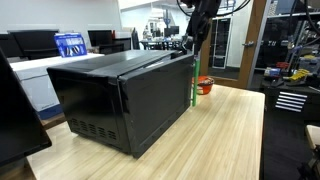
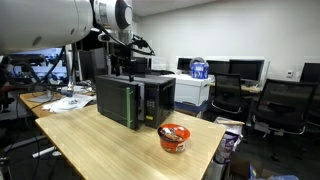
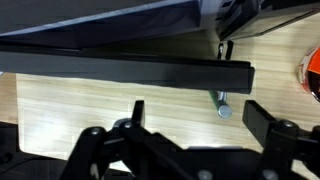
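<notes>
**Microwave on a wooden office desk**

The jaws were held wide apart and empty above the top front edge of the black microwave [image 2: 135, 100]. It was set mid-desk [image 2: 95, 148], with an orange bowl [image 2: 174, 137] near a corner. Monitors [image 2: 245, 68] and chairs [image 2: 270, 105] were seen behind.

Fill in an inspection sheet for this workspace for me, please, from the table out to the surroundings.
Surface: light wooden table, bare wood around the appliance.
Job's things: black microwave, upright, with a green strip on its front.
Clutter: red bowl beside the microwave, apart from it; papers on a separate desk behind the table.
Claw: claw open, above the microwave's top front edge, holding nothing.
Cables: black cable looping by the arm's wrist.
Surroundings: office chairs, monitors, blue box.
</notes>
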Controlling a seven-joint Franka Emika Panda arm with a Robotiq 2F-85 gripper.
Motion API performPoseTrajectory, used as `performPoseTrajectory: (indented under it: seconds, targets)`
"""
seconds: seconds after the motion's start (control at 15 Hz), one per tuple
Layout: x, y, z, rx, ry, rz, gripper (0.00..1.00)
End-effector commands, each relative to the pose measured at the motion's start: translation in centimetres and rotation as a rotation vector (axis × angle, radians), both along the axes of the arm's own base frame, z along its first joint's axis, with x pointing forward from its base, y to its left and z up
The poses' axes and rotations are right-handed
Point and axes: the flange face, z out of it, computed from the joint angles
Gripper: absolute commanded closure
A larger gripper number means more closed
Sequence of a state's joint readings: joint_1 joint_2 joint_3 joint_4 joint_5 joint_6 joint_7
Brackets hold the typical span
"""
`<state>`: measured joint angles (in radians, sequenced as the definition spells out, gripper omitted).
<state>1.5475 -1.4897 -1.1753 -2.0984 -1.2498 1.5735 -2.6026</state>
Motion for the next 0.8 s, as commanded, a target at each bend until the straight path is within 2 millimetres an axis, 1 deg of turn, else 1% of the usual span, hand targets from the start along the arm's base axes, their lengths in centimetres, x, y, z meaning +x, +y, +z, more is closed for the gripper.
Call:
performPoseTrajectory:
  seconds: [0.0, 0.33, 0.47, 0.6, 0.67, 0.73]
  targets:
    - [0.0, 0.0, 0.0, 0.0, 0.0, 0.0, 0.0]
    - [0.0, 0.1, 0.0, 0.001, -0.001, 0.001, 0.0]
    - [0.5, 0.0, -0.5, 0.023, 0.016, 0.0, 0.0]
    - [0.9, 1.2, -0.8, 0.019, 0.021, 0.021, 0.0]
    - [1.4, 2.3, -0.9, 0.01, 0.014, 0.041, 0.0]
    - [1.8, 2.9, -0.7, 0.005, 0.005, 0.049, 0.0]
